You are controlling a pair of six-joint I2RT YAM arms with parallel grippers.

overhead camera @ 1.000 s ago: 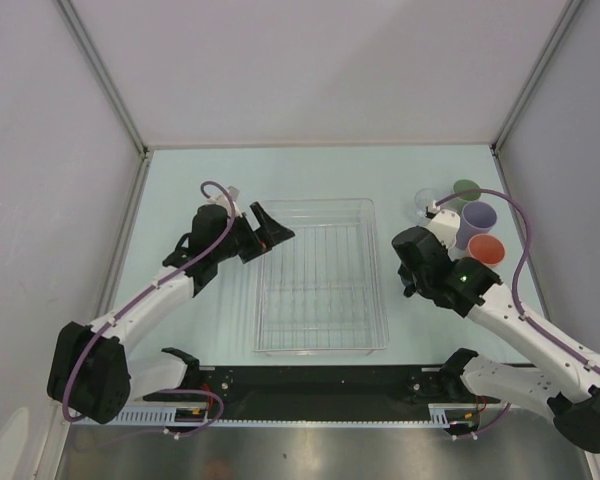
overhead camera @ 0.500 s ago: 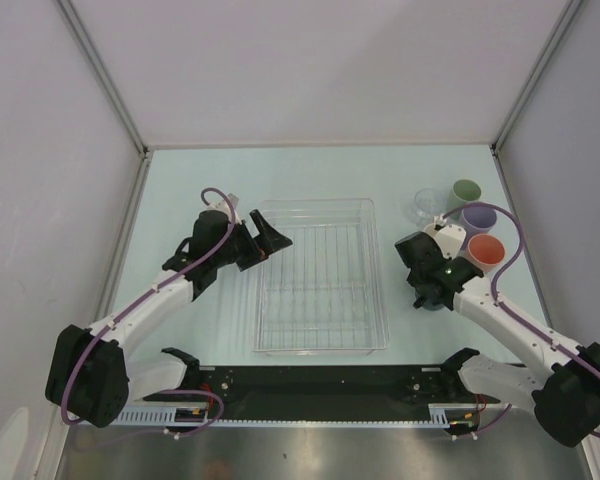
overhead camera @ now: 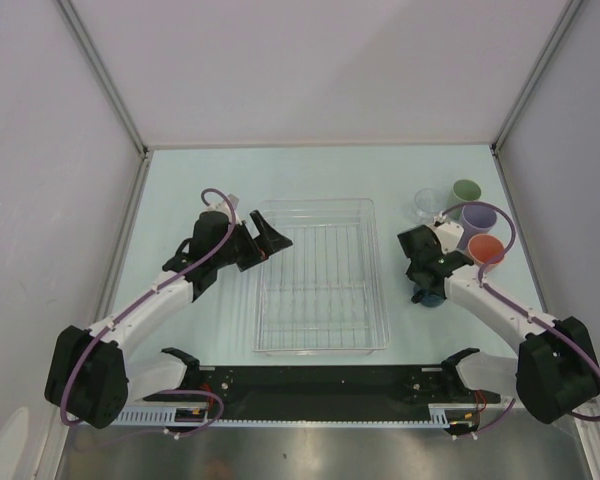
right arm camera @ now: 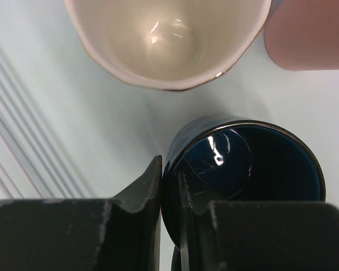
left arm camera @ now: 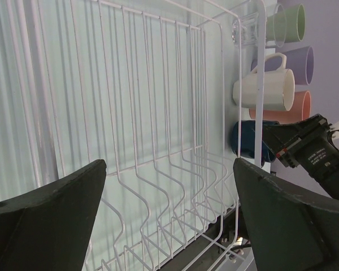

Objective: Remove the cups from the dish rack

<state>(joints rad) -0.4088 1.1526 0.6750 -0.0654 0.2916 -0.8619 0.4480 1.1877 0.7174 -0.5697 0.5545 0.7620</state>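
Six cups [overhead camera: 478, 218] stand on the tabletop [overhead camera: 200, 180] in a cluster to the right of the rack [overhead camera: 315, 300], all of them outside it and upright, mouths up. At the far end are the glass [overhead camera: 426, 203] and, just beside it, the green cup [overhead camera: 467, 191]. Nearer come the lavender cup [overhead camera: 480, 216] and then the salmon cup [overhead camera: 486, 249], close together along the right. From the left wrist, the cream mug [left arm camera: 265, 90] stands on the rack side of those two. In the top view the right arm covers most of it. The blue mug [overhead camera: 432, 298] is the nearest of the six, between the rack's right wall and the salmon cup.

The right pincer [right arm camera: 170, 192] is clamped on the blue mug's rim. One finger [right arm camera: 141, 195] presses the outside of the wall on the rack side and the other sits just inside the mouth. The mug looks level with its neighbours' bases, so it seems to rest on the tabletop, though the contact itself is hidden. A strip of bare tabletop shows between it and the cream mug, and the salmon cup is near but apart.

The left pincer [overhead camera: 273, 238] hovers at the rack's far left corner with its fingers spread wide, holding nothing. Its camera looks across the wire grid towards the cups.
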